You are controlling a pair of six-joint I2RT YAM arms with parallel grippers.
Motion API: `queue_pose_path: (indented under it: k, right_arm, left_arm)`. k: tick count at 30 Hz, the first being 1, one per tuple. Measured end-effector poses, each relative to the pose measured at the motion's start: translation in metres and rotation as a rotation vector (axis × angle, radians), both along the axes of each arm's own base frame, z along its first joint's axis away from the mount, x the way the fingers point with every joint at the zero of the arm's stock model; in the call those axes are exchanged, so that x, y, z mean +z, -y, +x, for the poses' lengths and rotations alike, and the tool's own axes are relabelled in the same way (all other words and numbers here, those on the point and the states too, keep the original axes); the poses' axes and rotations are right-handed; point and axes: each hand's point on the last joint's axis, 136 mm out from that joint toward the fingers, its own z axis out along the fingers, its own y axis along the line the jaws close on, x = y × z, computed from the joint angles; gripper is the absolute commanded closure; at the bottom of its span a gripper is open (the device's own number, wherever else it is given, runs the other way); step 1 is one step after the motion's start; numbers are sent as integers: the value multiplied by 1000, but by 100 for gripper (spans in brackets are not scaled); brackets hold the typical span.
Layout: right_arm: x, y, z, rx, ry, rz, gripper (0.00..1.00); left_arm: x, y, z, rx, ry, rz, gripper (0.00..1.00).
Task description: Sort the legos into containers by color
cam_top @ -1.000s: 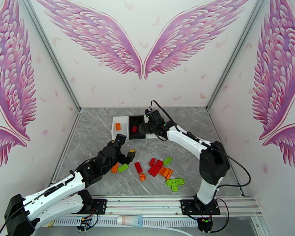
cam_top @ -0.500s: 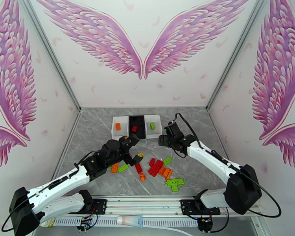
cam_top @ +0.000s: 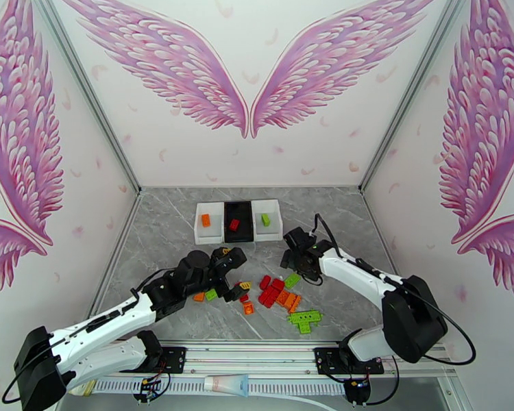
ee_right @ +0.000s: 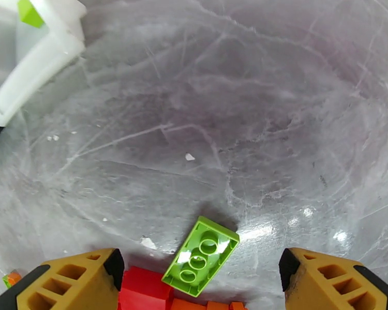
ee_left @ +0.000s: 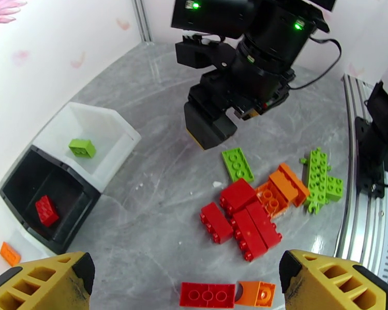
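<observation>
Studded plastic legos (ee_left: 245,223), marbled table (ee_left: 158,166)

The left gripper (ee_left: 186,264) has its yellow fingers (ee_left: 39,282) cut off by the bottom edge of its wrist view, as are the red plate (ee_left: 207,295) and orange block (ee_left: 256,294) between the jaws. The right gripper (ee_right: 199,259) is cropped likewise, the red bricks (ee_right: 142,290) between its jaws run off the bottom edge, and just beyond them the green brick (ee_right: 27,10) is wholly in view. From above, an orange brick (cam_top: 199,296) and a green lego (cam_top: 211,294) sit half hidden just behind the left jaws, too small to count studs.
</observation>
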Motion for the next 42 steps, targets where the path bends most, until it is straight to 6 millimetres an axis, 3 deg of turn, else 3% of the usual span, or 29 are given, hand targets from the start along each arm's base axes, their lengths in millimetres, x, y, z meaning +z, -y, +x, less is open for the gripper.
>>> queue_pose_path:
  k: [7, 14, 23, 30, 37, 42]
  right_arm:
    - [-28, -11, 16, 4, -102, -1, 18]
    - [-29, -13, 26, 20, -135, 6, 24]
    - [-18, 5, -1, -1, -144, 13, 24]
    - [-35, 9, -33, 5, -230, 42, 28]
    - [-40, -4, -27, 18, -227, 96, 33]
    - [-46, -10, -20, 22, -250, 105, 45]
  left_arm:
    - [-11, 12, 4, -34, -1, 13, 1]
    - [-23, 25, 7, -44, -25, 10, 1]
    - [-18, 34, 4, -72, -29, -21, 1]
    - [-14, 41, -7, -119, -38, -50, 1]
    - [-14, 40, -8, -124, -38, -51, 1]
    - [-15, 40, -8, -125, -34, -48, 1]
